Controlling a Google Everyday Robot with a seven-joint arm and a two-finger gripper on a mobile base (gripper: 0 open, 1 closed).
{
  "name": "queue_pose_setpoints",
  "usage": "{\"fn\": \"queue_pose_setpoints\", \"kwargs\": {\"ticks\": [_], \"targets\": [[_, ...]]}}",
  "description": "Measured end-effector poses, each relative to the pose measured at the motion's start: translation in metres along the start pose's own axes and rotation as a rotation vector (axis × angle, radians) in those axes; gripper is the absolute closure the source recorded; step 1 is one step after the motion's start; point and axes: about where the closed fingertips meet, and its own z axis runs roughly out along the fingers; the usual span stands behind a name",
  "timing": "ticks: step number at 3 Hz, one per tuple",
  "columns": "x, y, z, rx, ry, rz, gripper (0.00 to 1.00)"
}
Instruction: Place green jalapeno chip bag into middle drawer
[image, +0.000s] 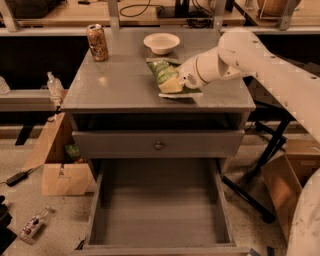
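Note:
The green jalapeno chip bag (164, 76) lies on the grey cabinet top (115, 85), right of centre and just in front of a bowl. My gripper (183, 80) comes in from the right on the white arm and is shut on the bag's middle, with its right end tipped up a little off the top. The middle drawer (160, 215) is pulled out wide open below, at the front of the cabinet, and its flat grey floor is bare.
A white bowl (161, 42) and a brown-orange can (97, 42) stand at the back of the cabinet top. A closed drawer front with a round knob (159, 145) sits above the open drawer. Cardboard boxes stand on the floor at left (62, 175) and right (285, 185).

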Motion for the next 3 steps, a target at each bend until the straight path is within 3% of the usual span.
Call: {"fn": "queue_pose_setpoints", "kwargs": {"ticks": [1, 3], "targets": [[-0.0034, -0.0005, -0.0027, 0.000, 0.000, 0.000, 1.00], [-0.0042, -0.0006, -0.0033, 0.000, 0.000, 0.000, 1.00]]}}
